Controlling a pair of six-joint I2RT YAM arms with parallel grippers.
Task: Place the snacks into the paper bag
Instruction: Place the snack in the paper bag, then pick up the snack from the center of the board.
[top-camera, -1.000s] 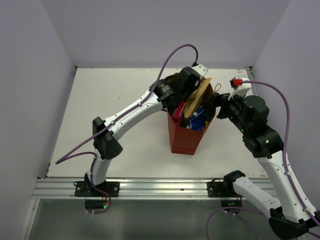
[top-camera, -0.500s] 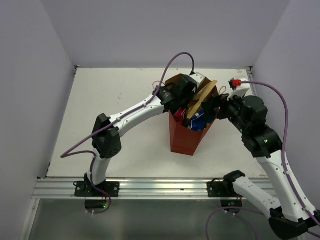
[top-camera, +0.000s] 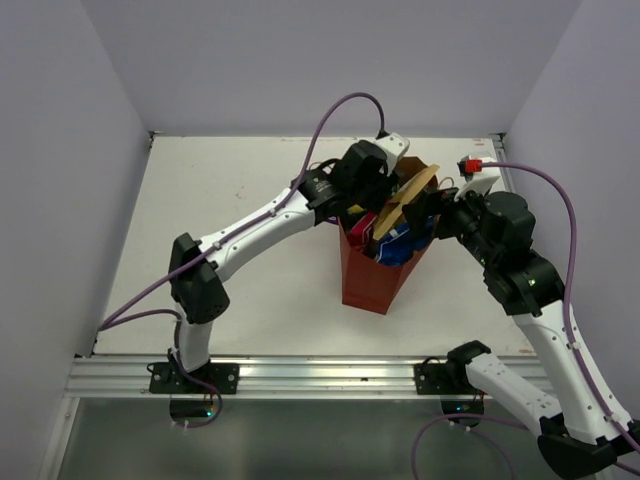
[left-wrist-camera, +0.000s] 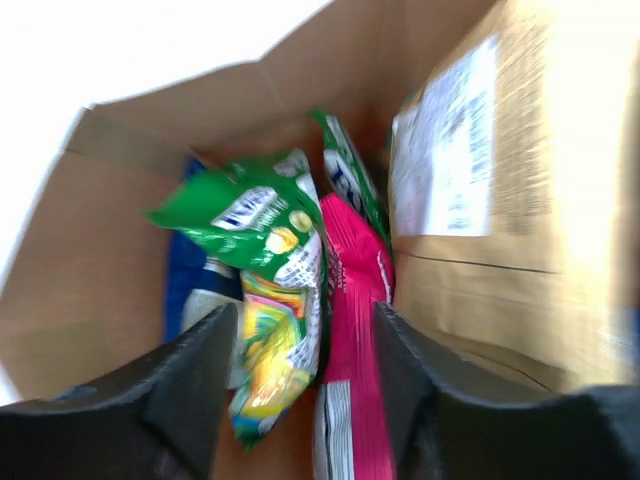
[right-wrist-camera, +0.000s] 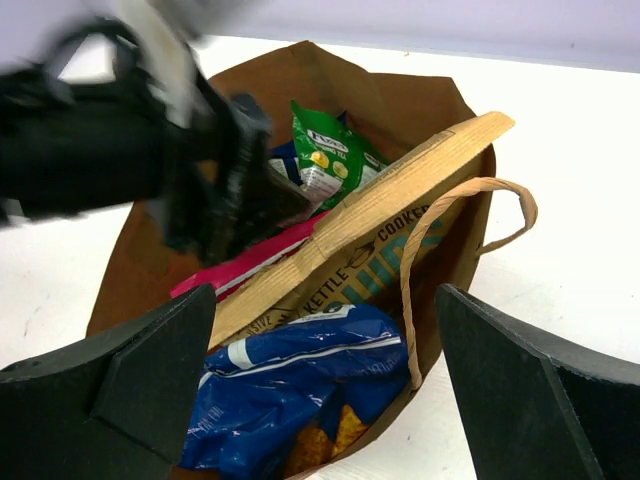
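The pale worktop (top-camera: 230, 220) carries the paper bag (top-camera: 368, 280), which stands upright at the centre of the top view with its mouth open. Several snacks are seen inside it. The tan-brown packet (right-wrist-camera: 370, 215) is the largest and leans across the mouth from lower left to upper right of the right wrist frame, its end poking above the rim. The blue-and-white packet (right-wrist-camera: 290, 375) lies below it at the bottom centre, and the pink packet (left-wrist-camera: 352, 300) is wedged upright at the middle of the left wrist frame. The small green packet (left-wrist-camera: 262, 230) sits just left of the pink one.

The left claw (left-wrist-camera: 305, 320) is held over the mouth with its fingers spread, and nothing is pinched between them; the green packet lies loose beyond the tips. The step in hand is judged to be the release of that packet. It is best finished by the fingers being kept apart and drawn straight up, so that neither the leaning tan-brown packet nor the twine handle (right-wrist-camera: 470, 190) is snagged. The right claw (right-wrist-camera: 325, 295) is spread wide at the bag's right side; whether the bag is touched cannot be told.
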